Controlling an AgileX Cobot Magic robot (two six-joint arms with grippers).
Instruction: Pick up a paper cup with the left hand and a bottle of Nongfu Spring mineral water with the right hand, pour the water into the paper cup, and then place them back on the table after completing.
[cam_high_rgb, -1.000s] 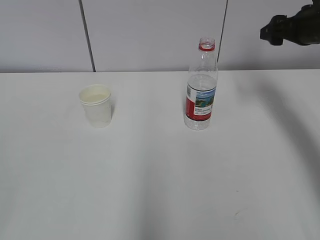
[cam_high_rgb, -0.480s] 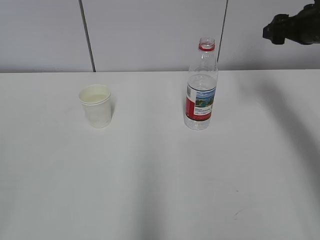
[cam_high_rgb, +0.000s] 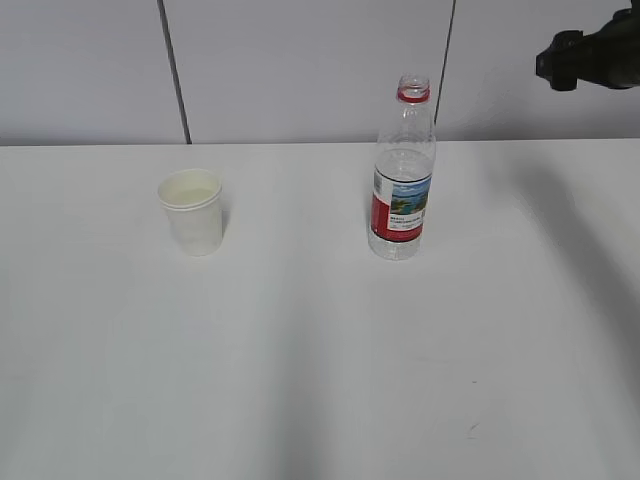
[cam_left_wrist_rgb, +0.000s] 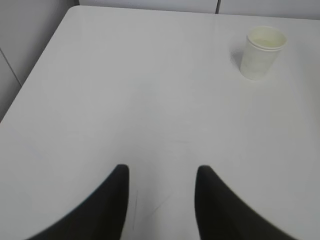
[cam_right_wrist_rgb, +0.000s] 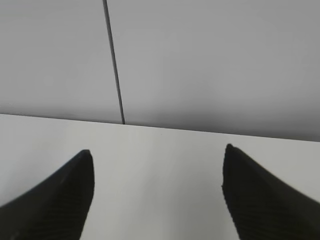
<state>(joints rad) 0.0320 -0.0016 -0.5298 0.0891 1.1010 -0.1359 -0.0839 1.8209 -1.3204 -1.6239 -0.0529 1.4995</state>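
A white paper cup (cam_high_rgb: 192, 211) stands upright on the white table (cam_high_rgb: 300, 350), left of middle. It also shows in the left wrist view (cam_left_wrist_rgb: 262, 52) at the upper right. A clear uncapped Nongfu Spring bottle (cam_high_rgb: 402, 175) with a red label stands to its right, with water in it. My left gripper (cam_left_wrist_rgb: 161, 172) is open and empty over bare table, far from the cup; it is out of the exterior view. My right gripper (cam_right_wrist_rgb: 157, 155) is open and empty, facing the back wall. Part of the right arm (cam_high_rgb: 590, 55) shows at the top right, above and right of the bottle.
A grey panelled wall (cam_high_rgb: 300, 70) with dark seams stands behind the table's far edge. The table's left edge (cam_left_wrist_rgb: 35, 70) shows in the left wrist view, with grey floor or wall beyond it.
The right arm has drawn back a little to the right at the top edge of the exterior view. Cup and bottle have not moved.
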